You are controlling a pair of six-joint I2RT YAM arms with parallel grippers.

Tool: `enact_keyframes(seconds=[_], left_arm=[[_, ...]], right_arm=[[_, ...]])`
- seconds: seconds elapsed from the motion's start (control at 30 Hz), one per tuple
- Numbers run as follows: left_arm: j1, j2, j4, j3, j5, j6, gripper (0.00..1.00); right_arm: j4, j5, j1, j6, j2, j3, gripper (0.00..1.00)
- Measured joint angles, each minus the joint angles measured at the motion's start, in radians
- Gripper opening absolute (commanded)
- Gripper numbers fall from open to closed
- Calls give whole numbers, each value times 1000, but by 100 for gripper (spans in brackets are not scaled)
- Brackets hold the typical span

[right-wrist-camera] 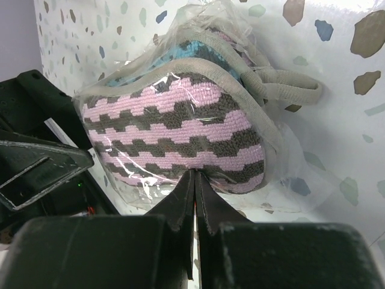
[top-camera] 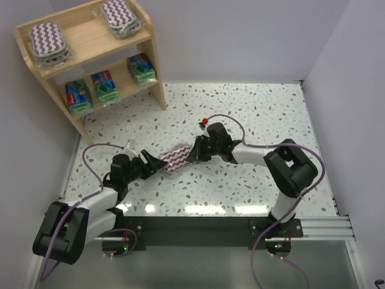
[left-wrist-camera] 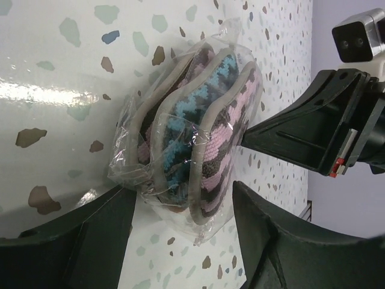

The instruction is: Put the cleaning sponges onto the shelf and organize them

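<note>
- Left gripper (top-camera: 154,161): spread wide at the 9 o'clock side of the zigzag pack (top-camera: 176,158), whose near end lies between the fingers (left-wrist-camera: 102,223). Whether they press on it cannot be told.
- Right gripper (top-camera: 192,154): pressed together at the 3 o'clock side of the same pack, where the clear wrap (right-wrist-camera: 283,174) appears to be pinched at the pack's edge.
- Zigzag pack: found near the centre of the bench (top-camera: 252,114), lying roughly flat with its broad face up. This posture is judged to be kept by the pinch on the wrap, so that a narrow end is offered to the open fingers opposite.
- Purpose of the arrangement: a handover is inferred, since the shelf (top-camera: 157,72) stands at 11 o'clock, on the left arm's side and well apart from the right arm.
- Top board (top-camera: 84,31): two zigzag packs are carried, one at its 9 o'clock end (top-camera: 48,39) and one at its 3 o'clock end (top-camera: 120,15), with bare wood between them, where the third could be set.
- Tier below: three green-blue packs (top-camera: 106,86) are ranged side by side.
- Lowest tier: hidden from above, so its contents cannot be told.
</note>
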Motion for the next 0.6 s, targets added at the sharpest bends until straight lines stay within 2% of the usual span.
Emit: enact_keyframes(seconds=[0.13,0.23,0.33,0.4,0.43,0.5,0.53,0.6], left_arm=[[-9,64,52,0,1,-4,70],[-16,165,105,0,11,-13,63],[-17,230,174,5,33,-24,44],[-18,253,205,7,43,-29,36],[-18,257,213,9,46,-30,25],[-19,259,221,9,50,-32,15],[-19,256,222,9,52,-32,7],[-19,242,215,9,55,-32,0]], right_arm=[[12,-14,-1,2,14,3,0],[18,-21,-1,3,21,13,0],[16,-34,-5,2,30,22,0],[13,-38,-5,1,30,24,0],[6,-40,-5,0,30,27,0],[-5,-50,-5,-2,30,33,0],[-16,-56,-5,-5,29,36,0],[-47,-62,-5,-13,19,42,0]])
